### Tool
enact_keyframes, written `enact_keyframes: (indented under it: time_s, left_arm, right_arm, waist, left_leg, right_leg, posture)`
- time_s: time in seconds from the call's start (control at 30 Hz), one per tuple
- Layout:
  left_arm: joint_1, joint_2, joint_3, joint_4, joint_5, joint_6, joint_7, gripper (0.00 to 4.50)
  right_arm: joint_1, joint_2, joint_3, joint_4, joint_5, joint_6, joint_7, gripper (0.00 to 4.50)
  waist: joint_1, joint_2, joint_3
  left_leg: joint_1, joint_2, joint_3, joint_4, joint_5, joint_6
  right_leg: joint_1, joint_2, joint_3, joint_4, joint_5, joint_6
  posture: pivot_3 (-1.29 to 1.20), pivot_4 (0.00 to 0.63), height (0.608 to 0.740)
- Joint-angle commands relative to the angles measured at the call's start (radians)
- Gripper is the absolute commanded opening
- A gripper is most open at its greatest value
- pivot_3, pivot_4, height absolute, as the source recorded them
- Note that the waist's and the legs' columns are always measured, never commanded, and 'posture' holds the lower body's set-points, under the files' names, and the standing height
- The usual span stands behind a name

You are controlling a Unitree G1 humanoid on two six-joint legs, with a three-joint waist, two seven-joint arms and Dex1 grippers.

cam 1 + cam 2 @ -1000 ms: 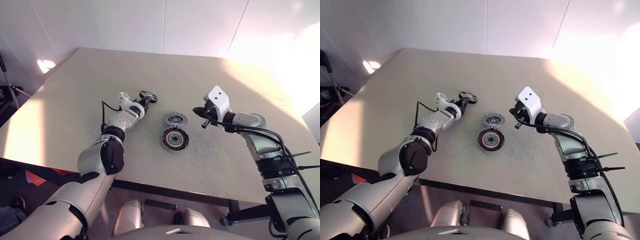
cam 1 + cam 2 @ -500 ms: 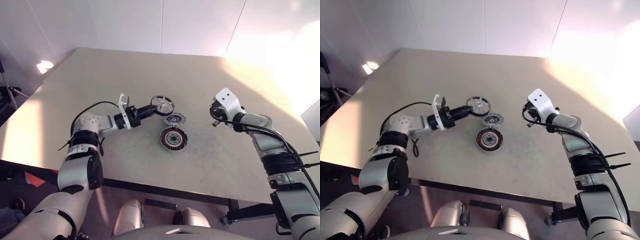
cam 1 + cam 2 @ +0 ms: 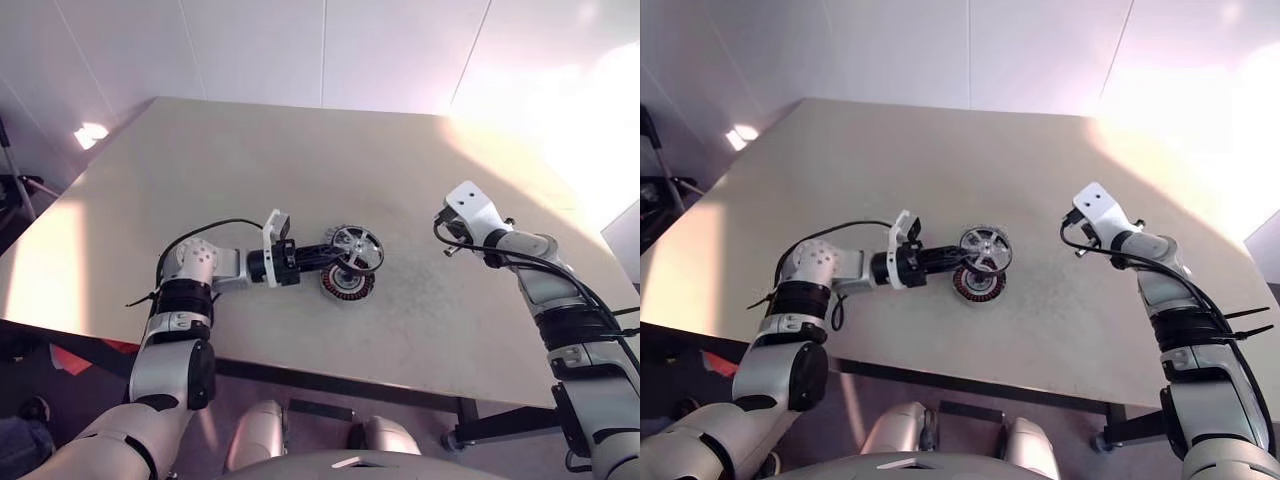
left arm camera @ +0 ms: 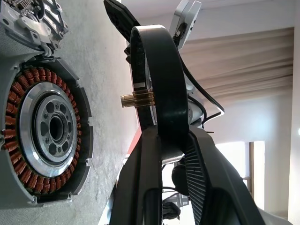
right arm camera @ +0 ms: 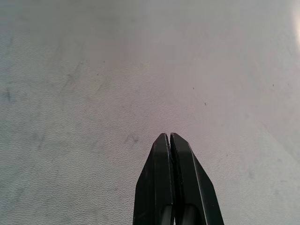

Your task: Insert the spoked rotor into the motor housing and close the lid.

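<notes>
The left hand (image 3: 335,254) pinched the black-rimmed, silver-spoked rotor (image 3: 357,247) on edge just above the copper-wound black motor housing (image 3: 345,284); the right hand (image 5: 170,140), at 3 o'clock, was pressed together, empty, over the beige bench (image 3: 250,160)

Bare test lab: plain worktable (image 3: 200,150) against white panelled walls (image 3: 250,50).

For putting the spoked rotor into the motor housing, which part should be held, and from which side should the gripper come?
Grip the spoked rotor by its black outer rim, edge-on from the robot's left, as the left gripper does. The rim is thin enough to pinch, and this hold probably leaves the hub and its small brass gear free to face the motor housing.
</notes>
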Motion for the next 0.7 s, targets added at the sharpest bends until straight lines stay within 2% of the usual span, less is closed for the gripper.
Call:
enact_keyframes:
  time_s: [0.03,0.23,0.7]
  left_arm:
    - [-0.013,-0.016,-0.034,-0.025,0.004,-0.029,-0.004,0.37]
    - [0.035,-0.006,-0.079,-0.085,-0.002,-0.017,-0.014,0.37]
    - [0.083,0.033,-0.1,-0.132,-0.001,-0.008,-0.007,0.37]
  right_arm:
    - [-0.003,-0.019,-0.029,-0.065,-0.001,0.004,0.002,0.0]
    - [-0.005,-0.02,-0.029,-0.066,-0.004,0.006,0.003,0.0]
    - [-0.033,-0.007,-0.015,-0.039,-0.011,-0.007,0.004,0.0]
  waist:
    - [0.0,0.0,0.0]
    - [0.0,0.0,0.0]
    - [0.0,0.001,0.0]
  left_leg:
    - [0.0,0.0,0.0,0.0,0.0,0.0]
    - [0.0,0.0,0.0,0.001,-0.001,0.001]
    - [0.0,0.0,0.0,0.001,0.0,0.001]
  right_leg:
    - [0.0,0.0,0.0,0.0,0.0,0.0]
    - [0.0,0.0,0.0,-0.001,0.0,0.0]
    - [0.0,0.0,0.0,0.0,0.0,0.0]
  posture:
    - [0.0,0.0,0.74]
    - [0.0,0.0,0.74]
    - [0.0,0.0,0.74]
